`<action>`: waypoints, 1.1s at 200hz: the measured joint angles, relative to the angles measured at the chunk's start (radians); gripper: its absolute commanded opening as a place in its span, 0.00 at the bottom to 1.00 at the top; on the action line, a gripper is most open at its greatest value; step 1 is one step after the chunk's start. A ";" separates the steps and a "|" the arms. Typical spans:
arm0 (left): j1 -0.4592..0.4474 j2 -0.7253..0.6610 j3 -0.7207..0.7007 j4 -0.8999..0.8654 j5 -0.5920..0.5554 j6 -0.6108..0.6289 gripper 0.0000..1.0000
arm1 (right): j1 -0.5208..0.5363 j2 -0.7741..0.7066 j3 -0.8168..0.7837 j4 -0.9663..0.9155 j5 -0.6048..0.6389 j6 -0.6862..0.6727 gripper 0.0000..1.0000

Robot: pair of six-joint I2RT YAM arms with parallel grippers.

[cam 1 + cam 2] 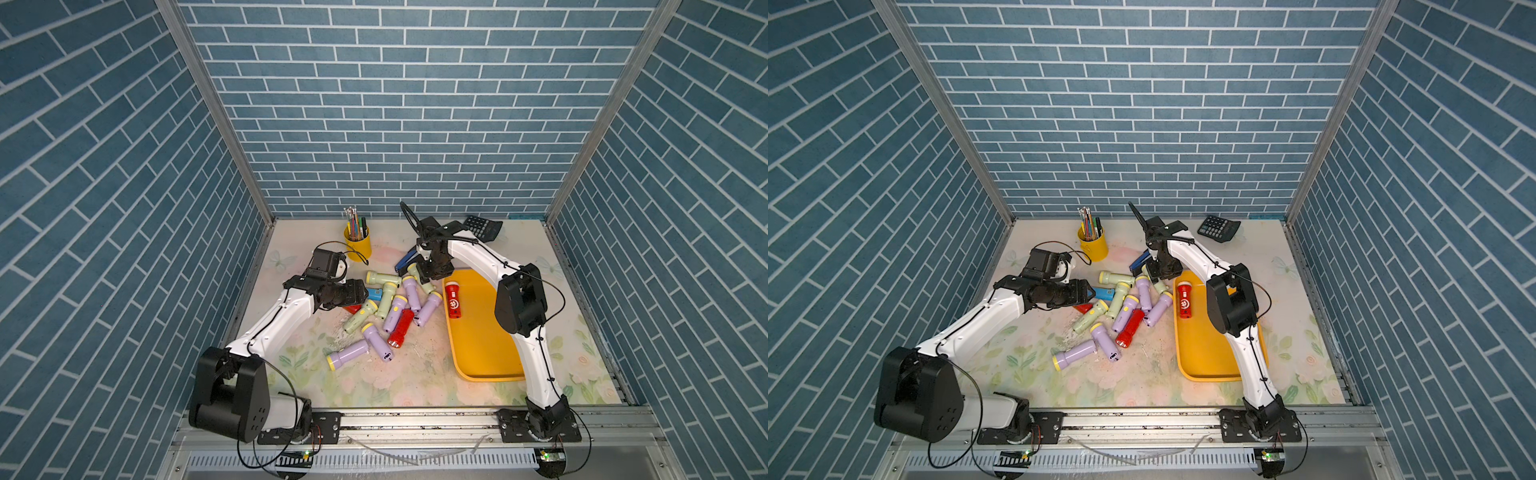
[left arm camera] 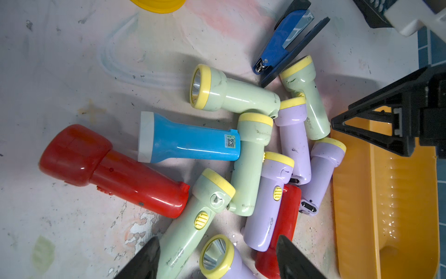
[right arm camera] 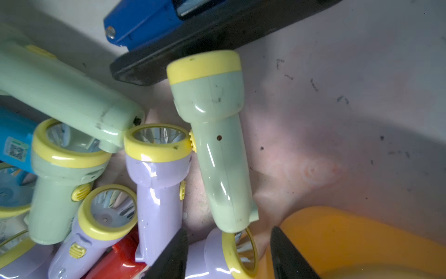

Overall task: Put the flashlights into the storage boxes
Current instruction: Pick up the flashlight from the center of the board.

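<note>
Floral tabletop point(image 1: 374, 386): the flashlights point(image 1: 392, 318) lie heaped just beside the yellow tray point(image 1: 482, 353), one red flashlight point(image 1: 453, 303) inside it. My left gripper point(image 2: 217, 241) gapes wide, empty. Farther off, my right gripper point(image 3: 229, 232) stands narrower, empty, by a pale green flashlight point(image 3: 217, 145). Light, stiff, slick plastic, I judge: pinch the handle.

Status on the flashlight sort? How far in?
Done: one red flashlight lies in the yellow tray. In hand: nothing. The left gripper and right gripper are both open over the pile, the right by a pale green flashlight. Left: about a dozen flashlights in that pile on the table, so barely started.
</note>
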 measured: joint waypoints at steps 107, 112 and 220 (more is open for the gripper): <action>0.008 0.000 0.000 -0.001 0.000 0.001 0.77 | 0.001 0.140 0.117 -0.027 0.007 -0.077 0.53; 0.008 0.000 0.000 -0.001 0.000 0.001 0.77 | 0.001 0.145 0.123 -0.028 0.007 -0.079 0.53; 0.008 -0.041 -0.040 0.013 -0.004 -0.008 0.76 | 0.002 0.177 0.137 -0.027 -0.007 -0.087 0.43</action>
